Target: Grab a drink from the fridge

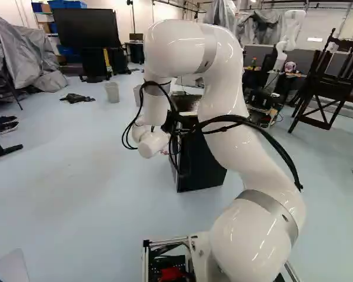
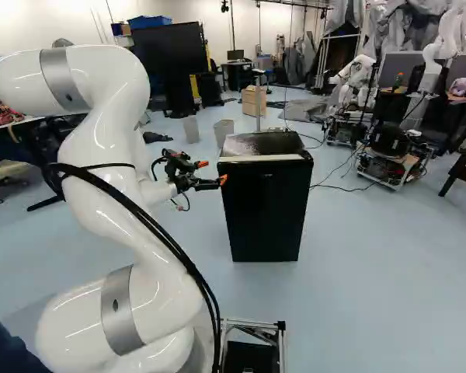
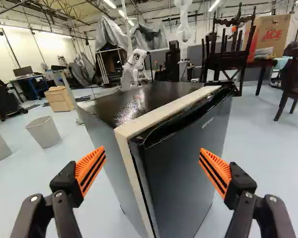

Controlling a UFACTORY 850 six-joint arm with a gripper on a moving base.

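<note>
Tool (image 3: 152,149) fingers wide apart, nothing between the pads. Black mini fridge (image 3: 154,101) dead ahead of tool, near corner facing the gap; door (image 3: 188,158) looks shut. No drink visible, presumably inside. Step: get door open. Best to set one fingertip at the seam beside the pale strip (image 3: 164,111), hook the door edge, pull out in a slow arc. Pushing square on the corner could shove the fridge or slip.
</note>
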